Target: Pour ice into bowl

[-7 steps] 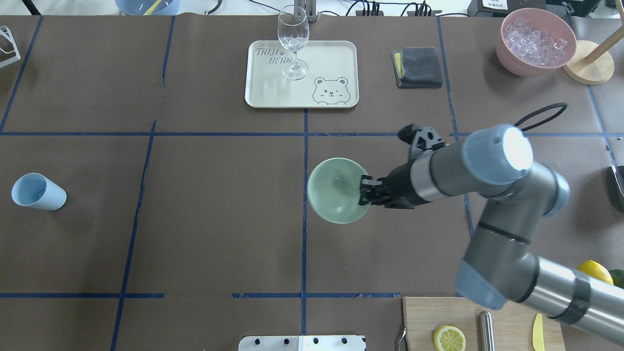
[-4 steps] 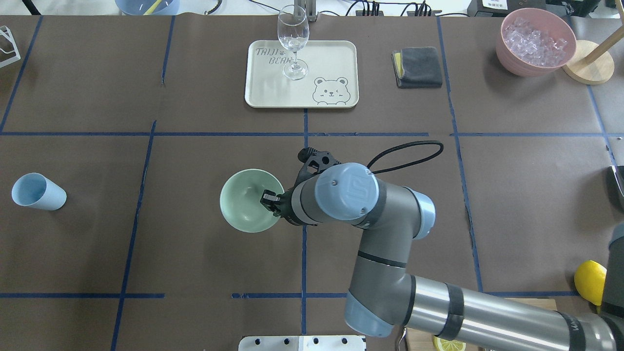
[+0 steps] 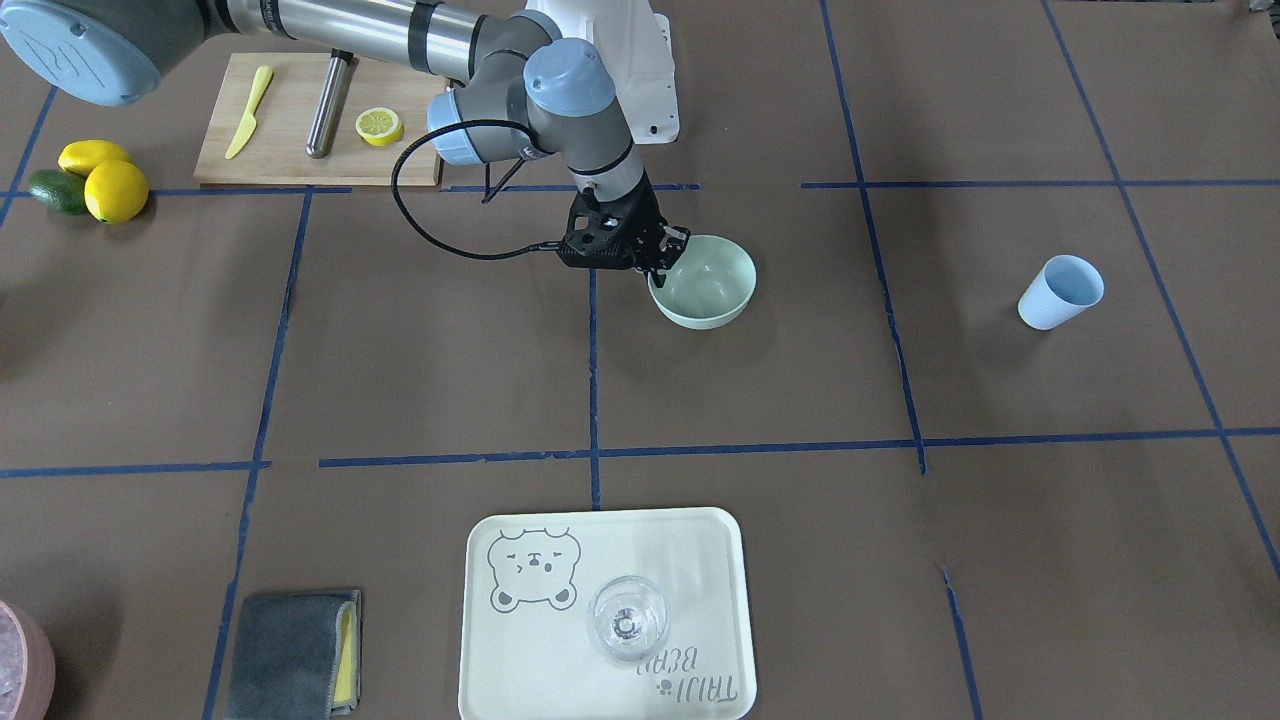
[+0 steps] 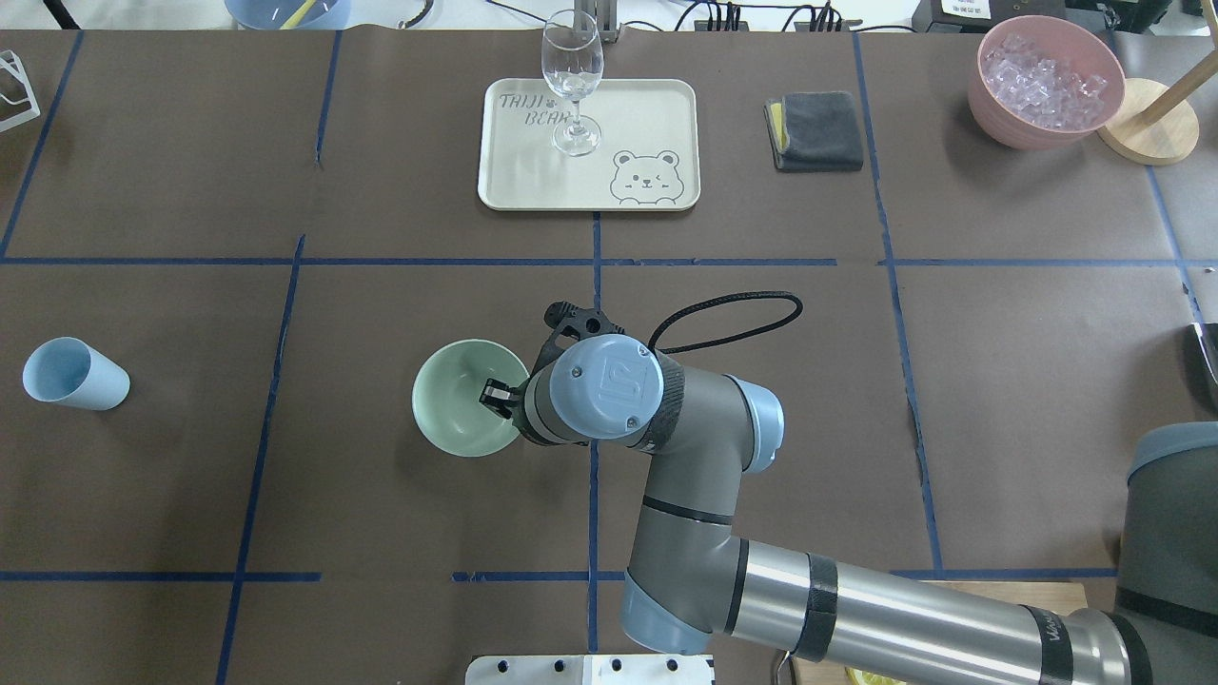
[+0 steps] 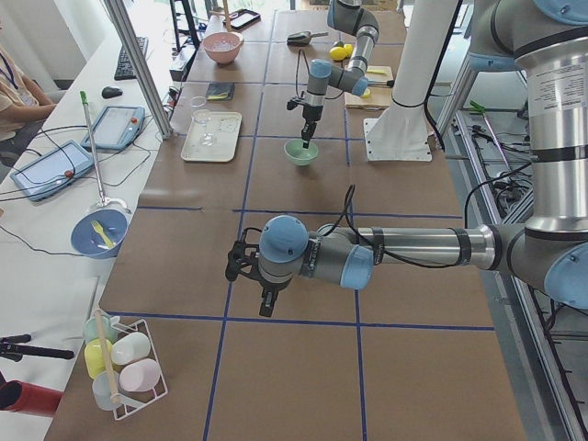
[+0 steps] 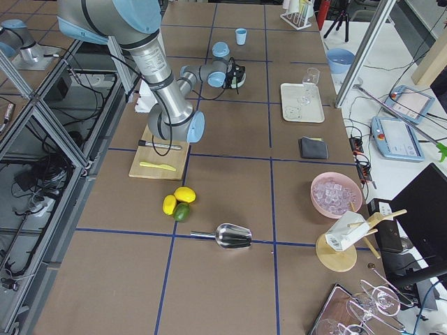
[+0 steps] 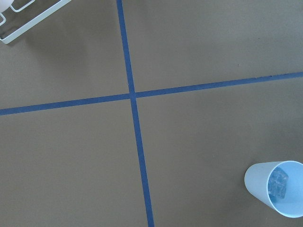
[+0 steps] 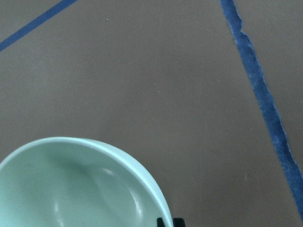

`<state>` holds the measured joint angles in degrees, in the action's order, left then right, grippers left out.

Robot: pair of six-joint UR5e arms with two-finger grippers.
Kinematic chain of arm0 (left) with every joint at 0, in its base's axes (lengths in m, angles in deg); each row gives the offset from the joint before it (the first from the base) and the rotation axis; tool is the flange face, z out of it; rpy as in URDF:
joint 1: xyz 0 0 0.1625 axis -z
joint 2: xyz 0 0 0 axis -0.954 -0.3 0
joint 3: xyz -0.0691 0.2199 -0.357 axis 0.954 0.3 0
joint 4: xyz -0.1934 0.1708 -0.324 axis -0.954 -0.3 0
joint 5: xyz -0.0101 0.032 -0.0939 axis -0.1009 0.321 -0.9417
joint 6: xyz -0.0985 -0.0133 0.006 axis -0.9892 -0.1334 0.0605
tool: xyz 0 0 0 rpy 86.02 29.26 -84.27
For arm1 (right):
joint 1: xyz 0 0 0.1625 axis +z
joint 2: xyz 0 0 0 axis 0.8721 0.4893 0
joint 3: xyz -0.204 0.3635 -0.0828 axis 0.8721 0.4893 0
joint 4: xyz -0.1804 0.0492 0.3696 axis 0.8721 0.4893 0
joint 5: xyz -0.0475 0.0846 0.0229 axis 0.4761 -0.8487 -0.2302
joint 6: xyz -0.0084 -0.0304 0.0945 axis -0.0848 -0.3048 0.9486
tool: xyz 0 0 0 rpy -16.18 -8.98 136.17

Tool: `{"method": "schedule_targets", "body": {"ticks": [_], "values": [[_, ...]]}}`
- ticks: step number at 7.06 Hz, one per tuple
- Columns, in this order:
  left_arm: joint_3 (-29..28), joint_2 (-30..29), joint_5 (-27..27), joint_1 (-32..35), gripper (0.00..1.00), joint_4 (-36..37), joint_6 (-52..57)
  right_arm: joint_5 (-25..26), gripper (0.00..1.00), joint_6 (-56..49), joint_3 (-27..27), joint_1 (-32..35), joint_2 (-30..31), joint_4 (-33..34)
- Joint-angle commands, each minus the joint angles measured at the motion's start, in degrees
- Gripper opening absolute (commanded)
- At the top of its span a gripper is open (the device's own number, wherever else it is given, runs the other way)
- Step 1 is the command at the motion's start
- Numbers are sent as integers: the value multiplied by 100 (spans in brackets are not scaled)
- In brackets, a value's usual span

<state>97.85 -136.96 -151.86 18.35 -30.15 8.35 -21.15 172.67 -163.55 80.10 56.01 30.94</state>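
Ice waits in the cup; bowl placement looks like the step in hand.
Light blue cup sits near the table's left edge, and the left gripper hangs over that end, spread wide open. Bowl is mid-table, well apart from the cup, with the right gripper pinching its right rim. Next probably: release the bowl, left arm grasps the cup, carries it over, tips it.

- The bowl: round, pale mint-green, upright and empty, on the counter near its centre, its rim clamped by the right gripper.
- The ice: a few clear cubes inside the upright light blue cup, well apart from the bowl.
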Motion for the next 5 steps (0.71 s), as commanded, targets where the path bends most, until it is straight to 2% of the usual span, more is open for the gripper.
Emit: {"method": "schedule_targets", "body": {"ticks": [1, 3, 4, 5], "values": [[-24, 1, -1, -2, 100, -161, -24, 0, 100, 24, 3, -6, -21, -33], [-85, -8, -61, -28, 100, -179, 11, -35, 100, 33, -276, 185, -100, -59], [-112, -8, -401, -167, 100, -518, -24, -166, 100, 41, -731, 500, 31, -16], [-121, -8, -405, -430, 100, -974, -50, -411, 100, 41, -1440, 834, 563, -33]]}}
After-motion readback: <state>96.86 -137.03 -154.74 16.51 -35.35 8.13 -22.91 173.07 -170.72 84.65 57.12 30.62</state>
